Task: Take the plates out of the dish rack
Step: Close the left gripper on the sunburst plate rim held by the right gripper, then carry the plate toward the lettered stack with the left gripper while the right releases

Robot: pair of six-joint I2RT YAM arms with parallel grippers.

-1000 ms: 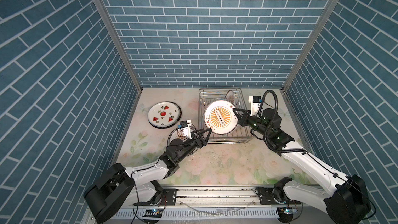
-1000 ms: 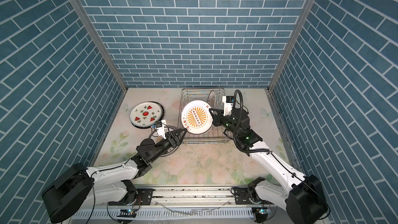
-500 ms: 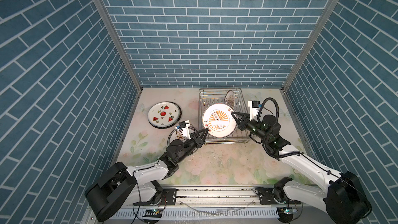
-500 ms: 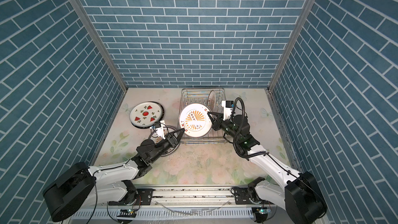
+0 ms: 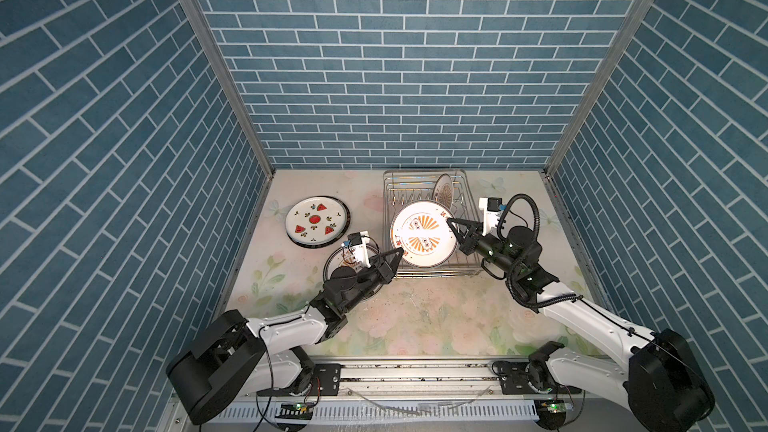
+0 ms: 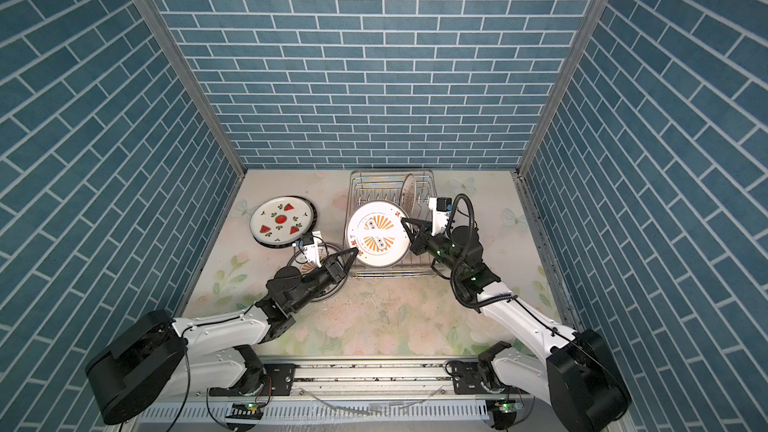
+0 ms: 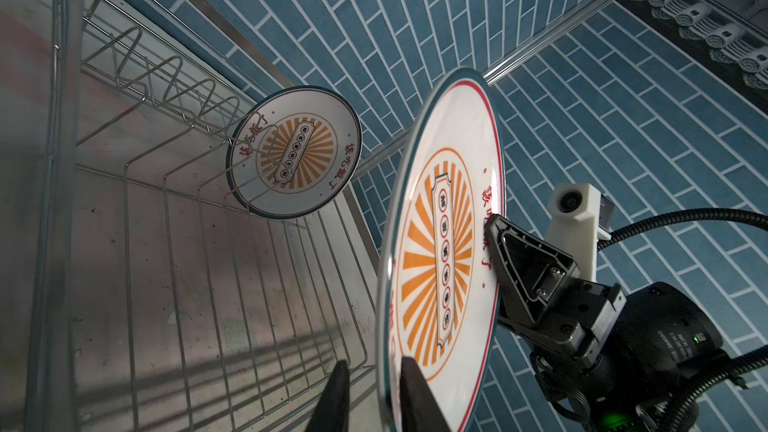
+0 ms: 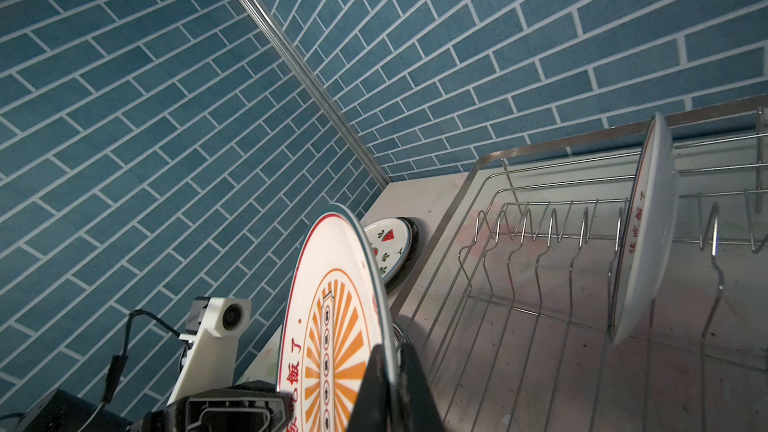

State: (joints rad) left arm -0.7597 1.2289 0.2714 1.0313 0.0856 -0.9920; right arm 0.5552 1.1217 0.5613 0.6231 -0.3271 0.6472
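My right hand is clamped on one rim of the sunburst plate, which hangs between my hands over the dish rack. My left hand straddles the opposite rim; I cannot tell if it grips.

top views: high, looking down | wrists: close, facing dish rack

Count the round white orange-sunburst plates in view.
3: upright plate in the silver wire dish rack; held plate over it in the right gripper's jaws; flat plate partly under the left arm. Others may be hidden.
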